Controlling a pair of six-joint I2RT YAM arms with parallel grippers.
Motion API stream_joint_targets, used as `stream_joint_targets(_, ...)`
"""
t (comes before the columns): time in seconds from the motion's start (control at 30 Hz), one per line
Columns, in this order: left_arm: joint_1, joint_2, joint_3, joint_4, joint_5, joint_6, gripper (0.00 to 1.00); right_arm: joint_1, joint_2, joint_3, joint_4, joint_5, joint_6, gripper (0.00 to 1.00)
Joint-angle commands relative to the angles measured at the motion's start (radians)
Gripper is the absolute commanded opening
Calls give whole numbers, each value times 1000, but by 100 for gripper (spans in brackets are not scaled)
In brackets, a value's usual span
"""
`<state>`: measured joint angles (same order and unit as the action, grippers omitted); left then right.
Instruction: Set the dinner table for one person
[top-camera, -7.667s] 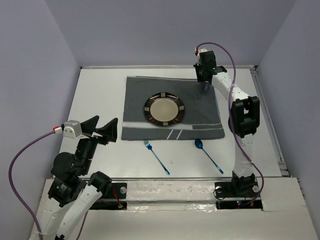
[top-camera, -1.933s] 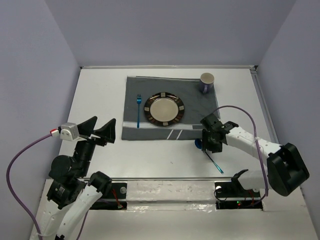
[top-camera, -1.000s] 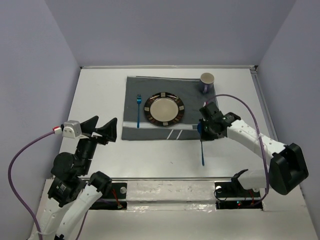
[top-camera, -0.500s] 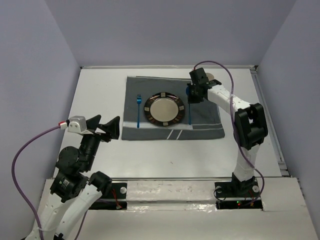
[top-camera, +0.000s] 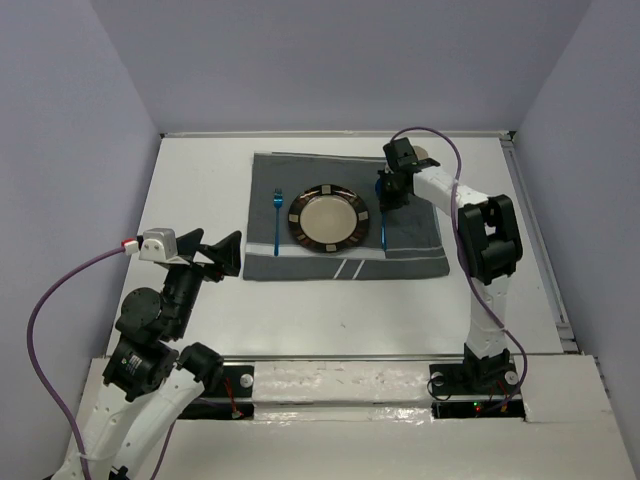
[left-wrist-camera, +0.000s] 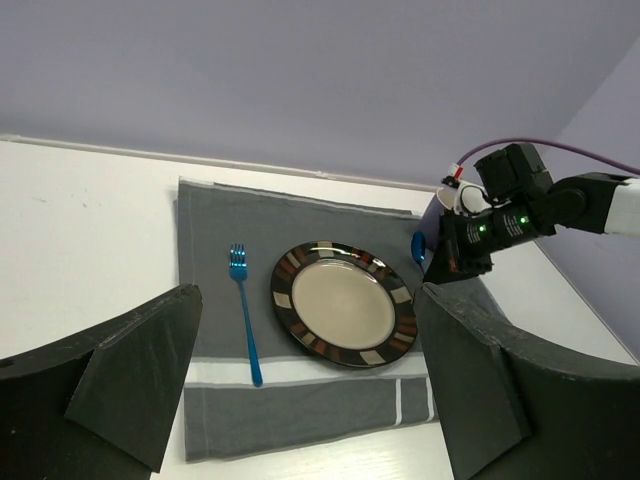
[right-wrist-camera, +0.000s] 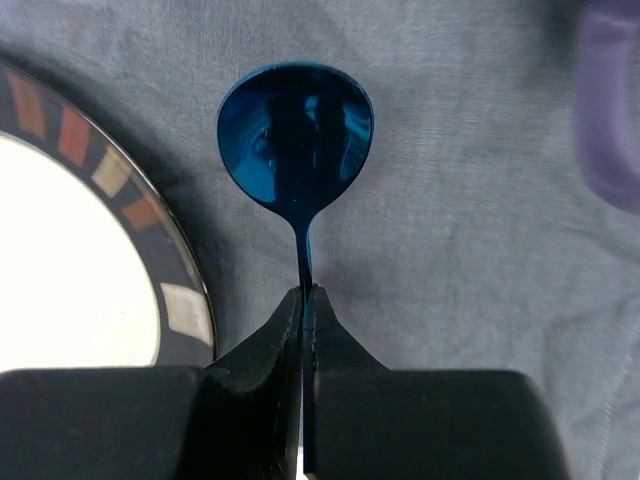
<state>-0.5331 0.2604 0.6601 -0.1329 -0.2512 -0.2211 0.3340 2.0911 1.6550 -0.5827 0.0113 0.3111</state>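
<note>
Spoon (right-wrist-camera: 296, 140), clamped in right gripper (right-wrist-camera: 303, 293), has moved up beside plate (top-camera: 329, 216); left gripper (left-wrist-camera: 305, 375) gapes.

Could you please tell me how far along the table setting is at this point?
Done: the plate sits on the placemat, the fork lies to its left, and the mug stands near the far right corner. In hand: the right gripper is shut on the spoon, just right of the plate. Left: probably only releasing the spoon there.
</note>
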Motion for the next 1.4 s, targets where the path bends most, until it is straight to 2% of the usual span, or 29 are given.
stream_joint_targets(0.0,15,17,3,42,12,16,98,-18,41,69,14,-43,-30,0)
stream_joint_targets(0.2,22,20,3,42,17,14,98,-27,80,84,11,-27,-37,0)
stream_joint_targets(0.27,27,20,3,42,17,14,98,-27,84,86,11,-25,-37,8)
stream_joint_targets(0.33,28,20,3,44,18,14,98,-27,78,83,11,-22,-35,21)
stream_joint_targets(0.57,39,16,3,45,20,16,98,-27,-20,58,15,-19,-32,40)
stream_joint_targets(0.7,50,17,-1,50,26,16,99,-18,-210,-23,81,-154,-37,48)
stream_joint_targets(0.8,62,16,-2,52,24,17,99,32,-349,-173,199,-264,-35,51)
stream_joint_targets(0.87,68,14,-5,55,18,19,99,72,-556,-316,312,-318,-20,60)
stream_joint_targets(0.97,73,17,-7,58,20,19,99,102,-719,-496,434,-353,8,75)
stream_joint_targets(1.0,71,22,-7,58,38,20,99,112,-774,-538,455,-367,22,85)
stream_joint_targets(1.07,73,42,-4,65,126,35,99,112,-942,-671,556,-404,81,97)
stream_joint_targets(1.13,74,56,-4,79,165,45,99,112,-1090,-769,703,-430,144,100)
stream_joint_targets(1.2,74,88,6,82,171,39,99,122,-1163,-868,754,-453,204,100)
stream_joint_targets(1.37,74,160,58,90,202,16,99,122,-1374,-897,634,-436,131,100)
